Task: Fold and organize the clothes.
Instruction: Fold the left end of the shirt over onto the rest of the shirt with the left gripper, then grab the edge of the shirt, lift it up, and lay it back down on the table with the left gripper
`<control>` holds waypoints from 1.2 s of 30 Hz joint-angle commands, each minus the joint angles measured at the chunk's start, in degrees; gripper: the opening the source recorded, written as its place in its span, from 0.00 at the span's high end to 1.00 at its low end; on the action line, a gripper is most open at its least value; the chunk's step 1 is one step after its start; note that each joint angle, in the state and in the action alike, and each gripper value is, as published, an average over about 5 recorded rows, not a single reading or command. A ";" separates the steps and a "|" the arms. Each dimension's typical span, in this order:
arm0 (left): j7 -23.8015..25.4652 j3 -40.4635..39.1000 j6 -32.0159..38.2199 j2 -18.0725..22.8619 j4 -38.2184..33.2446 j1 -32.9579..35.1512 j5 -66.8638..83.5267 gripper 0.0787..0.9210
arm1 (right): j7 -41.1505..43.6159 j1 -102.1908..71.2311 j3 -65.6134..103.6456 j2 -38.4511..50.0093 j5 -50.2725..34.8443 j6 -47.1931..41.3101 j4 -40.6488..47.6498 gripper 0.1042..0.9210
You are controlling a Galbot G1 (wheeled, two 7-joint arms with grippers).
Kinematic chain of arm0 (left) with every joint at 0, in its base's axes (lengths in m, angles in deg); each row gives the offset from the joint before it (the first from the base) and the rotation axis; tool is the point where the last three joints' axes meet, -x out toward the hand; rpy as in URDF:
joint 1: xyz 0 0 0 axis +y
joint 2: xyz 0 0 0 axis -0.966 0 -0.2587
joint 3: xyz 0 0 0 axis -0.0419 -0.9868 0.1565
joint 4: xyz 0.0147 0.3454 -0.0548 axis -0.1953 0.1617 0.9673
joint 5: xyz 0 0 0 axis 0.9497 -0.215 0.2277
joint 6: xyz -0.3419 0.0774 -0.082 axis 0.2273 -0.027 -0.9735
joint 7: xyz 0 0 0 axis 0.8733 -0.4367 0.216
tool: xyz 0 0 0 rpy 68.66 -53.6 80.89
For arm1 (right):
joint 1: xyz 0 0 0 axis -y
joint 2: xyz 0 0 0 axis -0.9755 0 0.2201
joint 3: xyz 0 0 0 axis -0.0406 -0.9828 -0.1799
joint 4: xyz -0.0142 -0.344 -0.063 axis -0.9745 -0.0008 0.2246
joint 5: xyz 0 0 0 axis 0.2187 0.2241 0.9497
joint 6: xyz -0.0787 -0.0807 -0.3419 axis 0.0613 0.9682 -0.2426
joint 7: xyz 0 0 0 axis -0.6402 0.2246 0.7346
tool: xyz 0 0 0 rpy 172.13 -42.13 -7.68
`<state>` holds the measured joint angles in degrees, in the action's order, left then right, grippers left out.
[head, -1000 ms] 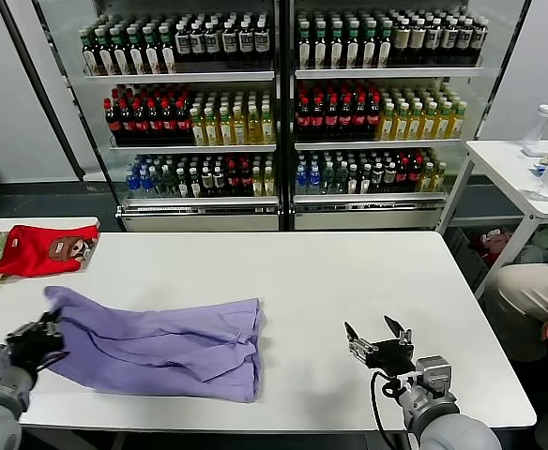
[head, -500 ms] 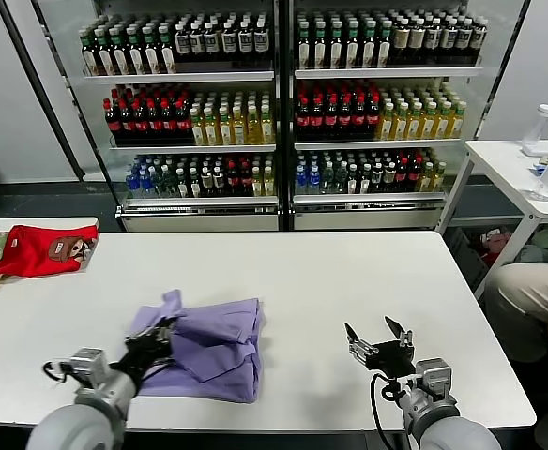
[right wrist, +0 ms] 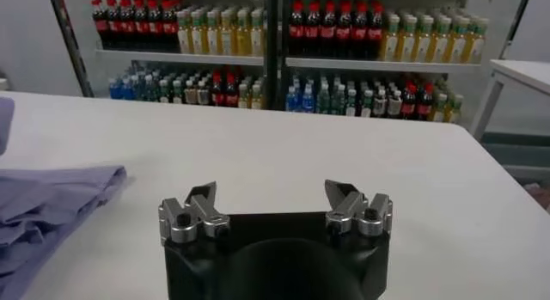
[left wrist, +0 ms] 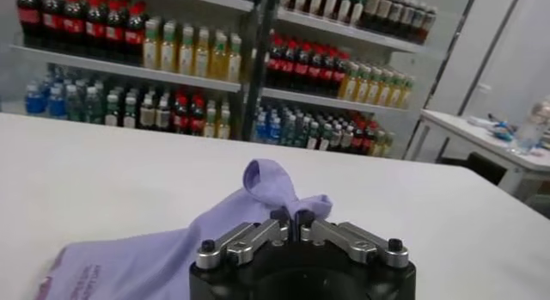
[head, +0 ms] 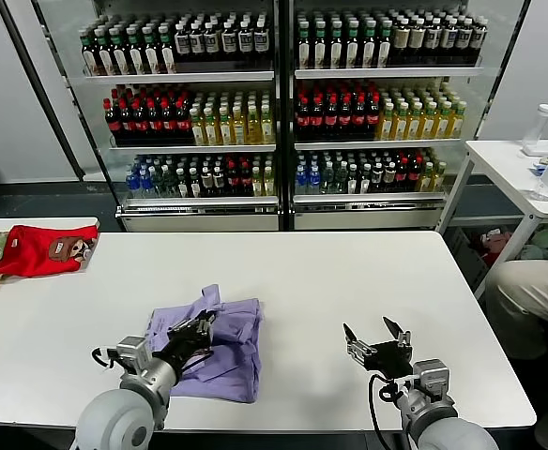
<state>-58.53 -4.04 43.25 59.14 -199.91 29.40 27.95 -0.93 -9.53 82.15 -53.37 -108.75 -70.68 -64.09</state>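
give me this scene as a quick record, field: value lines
garment: lavender T-shirt, partly folded on the white table
left end effector: shut on a bunched edge of the T-shirt, over the fabric
right end effector: open, holding nothing, over bare table right of the shirt
other clothes: red garment at the table's far left, with green and yellow pieces beside it
background: drinks coolers full of bottles

Bright even light, soft faint shadows

Your left gripper [head: 202, 325] is clamped shut at 7 o'clock; right gripper [head: 376, 338] hovers spread wide at 5 o'clock.
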 commanded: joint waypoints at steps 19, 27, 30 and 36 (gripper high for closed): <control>5.99 13.09 7.45 -3.55 4.08 9.70 -15.47 0.34 | 0.81 2.60 -0.43 0.25 -0.69 0.06 1.06 0.12; 3.39 16.97 1.81 -2.51 7.46 11.73 -9.13 0.13 | 0.85 2.90 -0.48 0.59 -0.94 0.06 1.16 0.12; 2.86 16.93 1.97 -2.18 8.24 11.39 -6.34 0.12 | 0.72 2.52 -0.48 0.43 -0.70 0.04 0.66 0.12; 2.59 16.76 2.65 -2.94 10.78 9.41 1.10 0.12 | 0.65 1.15 -0.34 -0.25 0.32 0.04 -0.27 0.12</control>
<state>-55.16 8.82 47.11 57.37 -193.36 38.09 20.99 -0.21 -7.77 81.75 -53.34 -108.94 -70.64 -63.78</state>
